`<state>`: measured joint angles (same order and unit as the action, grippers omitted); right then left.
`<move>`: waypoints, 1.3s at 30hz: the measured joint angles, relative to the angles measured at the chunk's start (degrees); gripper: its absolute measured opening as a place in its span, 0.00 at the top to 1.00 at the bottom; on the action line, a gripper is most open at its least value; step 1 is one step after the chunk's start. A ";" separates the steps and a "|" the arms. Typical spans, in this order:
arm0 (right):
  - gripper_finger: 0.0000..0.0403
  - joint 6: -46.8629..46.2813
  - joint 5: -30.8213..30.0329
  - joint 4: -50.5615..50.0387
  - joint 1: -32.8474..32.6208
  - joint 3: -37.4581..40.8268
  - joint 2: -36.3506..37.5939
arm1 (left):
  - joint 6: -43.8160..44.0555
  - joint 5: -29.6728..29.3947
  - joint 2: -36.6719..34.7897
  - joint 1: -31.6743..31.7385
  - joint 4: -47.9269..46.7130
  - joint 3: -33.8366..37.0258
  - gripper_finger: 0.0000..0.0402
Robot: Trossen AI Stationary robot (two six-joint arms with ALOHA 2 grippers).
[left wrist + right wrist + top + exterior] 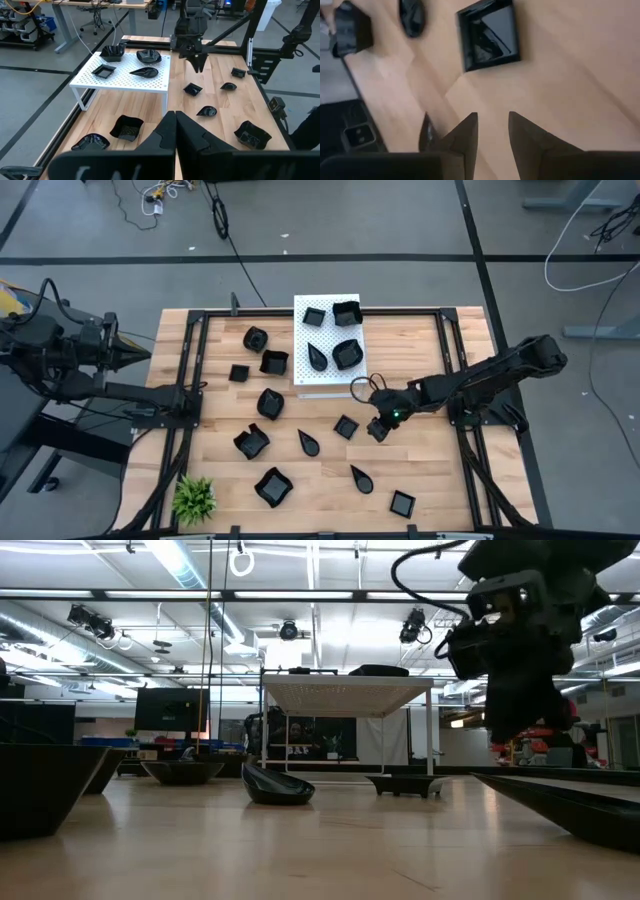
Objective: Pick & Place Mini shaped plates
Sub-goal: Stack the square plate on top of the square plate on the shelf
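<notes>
The left pincer [140, 352], closed and empty, waits off the table's [430, 470] left edge, well away from the white board [328, 385]. The small black plates [272, 486] lie scattered over the table left of and below the board; four more sit on top of it. Below the board, near its right corner, the right pincer [379, 428] hangs above the wood with its fingers partly apart, holding nothing. A square plate [346, 426] lies just beside it, on its left, not touching.
</notes>
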<state>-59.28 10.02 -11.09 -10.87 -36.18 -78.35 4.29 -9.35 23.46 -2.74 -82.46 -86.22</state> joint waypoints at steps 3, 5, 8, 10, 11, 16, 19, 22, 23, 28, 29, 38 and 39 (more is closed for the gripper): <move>0.72 2.47 -0.05 -0.03 -2.07 -1.46 0.00 | 0.00 0.00 0.00 0.00 0.00 0.00 0.99; 0.72 5.08 -0.12 -0.02 -3.56 -2.66 0.00 | 0.00 -0.01 0.00 0.00 0.00 -0.01 0.99; 0.72 8.59 -0.06 -0.16 -5.62 -4.55 0.00 | 0.00 -0.01 0.00 0.00 0.00 0.00 0.99; 0.72 10.45 0.02 -0.86 -6.96 -6.02 0.00 | 0.00 -0.01 -0.01 0.00 0.00 0.01 0.99; 0.72 11.37 -0.02 -1.96 -7.61 -7.00 0.00 | 0.00 -0.01 0.00 0.00 0.00 0.01 0.99; 0.72 15.80 -2.14 -12.11 -9.39 -11.85 0.02 | 0.00 0.00 0.00 0.00 0.00 -0.01 0.99; 0.72 22.02 -2.36 -16.17 -10.21 -14.04 0.02 | 0.00 -0.01 0.00 0.00 0.00 -0.01 0.99; 0.72 26.17 -2.24 -18.89 -11.49 -15.37 0.04 | 0.00 -0.01 0.00 0.00 0.00 0.00 0.99; 0.72 26.74 -2.14 -19.45 -11.93 -15.74 0.04 | 0.00 -0.01 0.00 0.00 0.00 0.00 0.99; 0.72 26.81 -0.74 -21.78 -13.78 -16.22 0.07 | 0.00 0.01 0.00 0.00 0.01 -0.01 0.99; 0.72 26.90 -0.53 -22.11 -14.30 -16.22 0.07 | 0.00 -0.01 0.00 0.00 0.00 0.01 0.99; 0.72 26.16 -0.33 -23.18 -16.42 -15.94 0.07 | 0.00 0.00 0.00 0.00 0.00 0.01 0.99; 0.72 25.02 -0.37 -23.22 -16.42 -15.57 0.07 | 0.00 -0.01 0.00 0.00 0.00 0.01 0.99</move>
<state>-34.26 9.65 -34.31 -27.29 -51.75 -78.28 4.29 -9.37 23.46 -2.74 -82.46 -86.21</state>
